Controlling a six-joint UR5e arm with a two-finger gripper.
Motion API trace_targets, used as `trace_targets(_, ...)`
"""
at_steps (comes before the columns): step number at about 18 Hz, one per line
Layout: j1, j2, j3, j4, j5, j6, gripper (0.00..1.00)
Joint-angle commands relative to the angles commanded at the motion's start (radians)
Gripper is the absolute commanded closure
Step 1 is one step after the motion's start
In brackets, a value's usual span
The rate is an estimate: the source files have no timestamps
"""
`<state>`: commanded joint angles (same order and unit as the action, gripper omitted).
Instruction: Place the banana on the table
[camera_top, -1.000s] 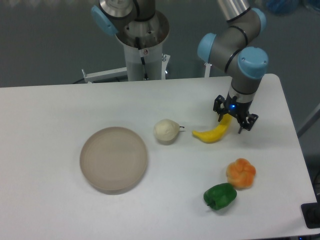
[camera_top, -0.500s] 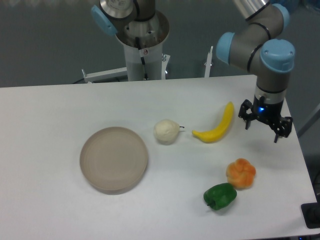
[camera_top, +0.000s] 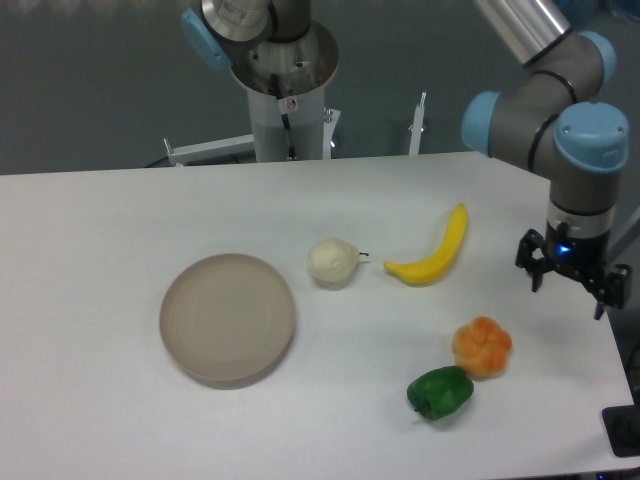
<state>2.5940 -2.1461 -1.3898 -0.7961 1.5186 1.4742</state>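
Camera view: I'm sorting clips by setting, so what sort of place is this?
Probably a robotics lab or test bench, not a kitchen. A robot arm with a gripper works over a plain white table, toy produce such as a banana is laid out, and a second robot base stands behind.

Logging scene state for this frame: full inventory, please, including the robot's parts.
curved yellow toy banana: 1, bright yellow, lying on the table right of centre, free of the gripper
cream-white pear: 1, cream-white, just left of the banana
round beige-grey plate: 1, beige-grey, left of centre, nothing on it
orange lobed fruit: 1, orange, front right
green pepper: 1, green, in front of the orange fruit
white tabletop: 1, white, under everything
robot base column: 1, white, behind the table
gripper: 1, black, open, near the table's right edge
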Motion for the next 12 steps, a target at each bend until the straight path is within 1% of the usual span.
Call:
trace_targets(4,0.0,-0.006,0.005,0.002,0.023,-0.002,0.0)
trace_targets(12,0.0,-0.006,0.005,0.002,0.026,-0.002,0.0)
